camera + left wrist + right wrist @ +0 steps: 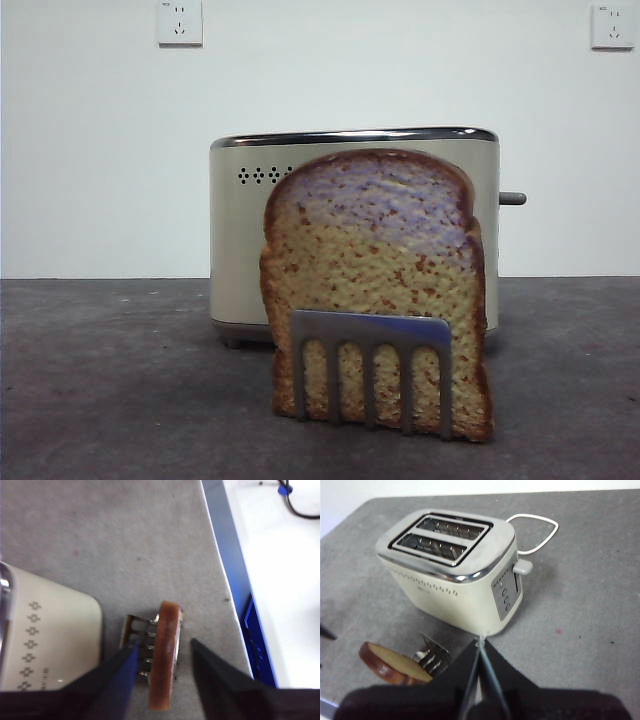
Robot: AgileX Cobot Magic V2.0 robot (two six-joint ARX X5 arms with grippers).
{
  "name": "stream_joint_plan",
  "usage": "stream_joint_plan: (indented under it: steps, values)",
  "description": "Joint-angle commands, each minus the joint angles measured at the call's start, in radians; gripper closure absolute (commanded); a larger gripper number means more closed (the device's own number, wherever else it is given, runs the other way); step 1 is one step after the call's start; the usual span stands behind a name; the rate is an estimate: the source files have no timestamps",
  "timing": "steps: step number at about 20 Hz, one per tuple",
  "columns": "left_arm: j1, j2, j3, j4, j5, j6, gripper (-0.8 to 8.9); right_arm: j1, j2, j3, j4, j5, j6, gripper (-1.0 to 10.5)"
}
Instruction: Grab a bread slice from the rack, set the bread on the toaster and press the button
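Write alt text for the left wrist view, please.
The left gripper hangs open above the slice of bread, one black jaw on each side of its brown crust, not touching it. The slice stands on edge in the rack on the grey table, with the toaster close beside.

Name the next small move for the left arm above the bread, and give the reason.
Probably lower the left pincer straight down and close. Its open jaws already straddle the dark crust of the tan speckled bread slice, which stands upright in the small steel toast rack beside the cream boxy toaster. The right pincer waits, shut.
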Motion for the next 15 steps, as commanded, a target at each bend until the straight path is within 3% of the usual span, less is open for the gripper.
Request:
stream_joint_plan:
  steps: [1, 12, 13, 15]
  values:
    - [-0.001, 0.046, -0.002, -0.001, -0.006, 0.005, 4.89, 0.0, -0.002, 0.003, -0.018, -0.004, -0.037, 9.5]
    - [0.06, 0.193, -0.002, -0.019, -0.034, -0.008, 4.73, 0.0, -0.002, 0.003, -0.077, -0.033, -0.079, 9.5]
    - [0.073, 0.201, -0.002, -0.018, -0.036, -0.008, 4.87, 0.0, -0.002, 0.003, -0.084, -0.043, -0.089, 9.5]
    - [0.101, 0.21, -0.002, -0.02, -0.035, -0.008, 6.11, 0.0, -0.002, 0.003, -0.09, -0.049, -0.1, 9.5]
